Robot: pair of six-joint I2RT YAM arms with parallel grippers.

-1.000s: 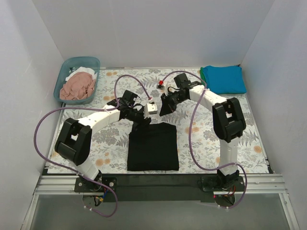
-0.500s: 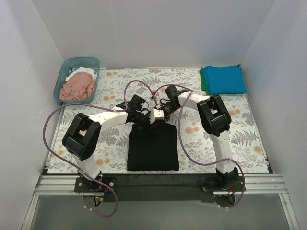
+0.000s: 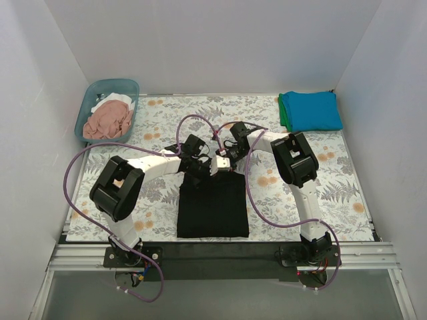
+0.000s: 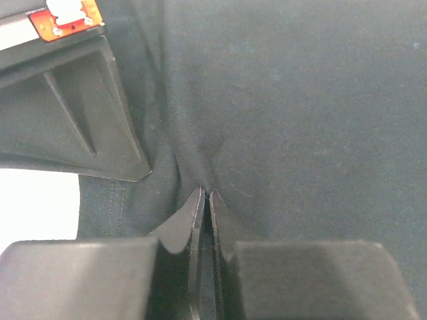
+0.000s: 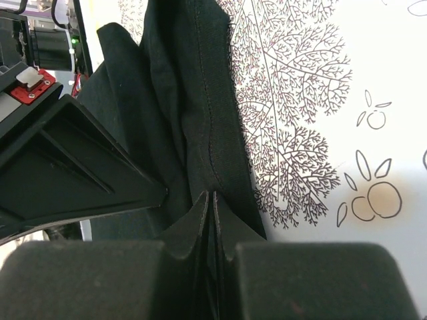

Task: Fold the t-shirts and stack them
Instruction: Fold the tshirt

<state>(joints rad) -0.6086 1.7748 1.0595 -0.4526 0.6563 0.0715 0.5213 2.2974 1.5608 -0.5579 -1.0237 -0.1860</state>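
Observation:
A black t-shirt (image 3: 213,207) lies folded into a rectangle in the middle of the table. Both grippers meet at its far edge. My left gripper (image 3: 204,173) is shut, pinching a ridge of the black cloth (image 4: 280,100) between its fingertips (image 4: 197,207). My right gripper (image 3: 230,165) is shut at the stitched hem of the same shirt (image 5: 200,100), which hangs over the floral cloth. In each wrist view the other gripper's body sits close at the left. Teal-blue and green t-shirts (image 3: 311,111) lie folded at the back right. Pink and white t-shirts (image 3: 107,121) are crumpled in the tub.
The teal plastic tub (image 3: 128,87) stands at the back left corner. The floral table cloth (image 3: 293,180) covers the table, with white walls on three sides. Purple cables (image 3: 193,120) loop above both arms near the centre.
Both grippers have moved inward and down to the black shirt's far edge. The left gripper has shut on the cloth. The right came down already shut.

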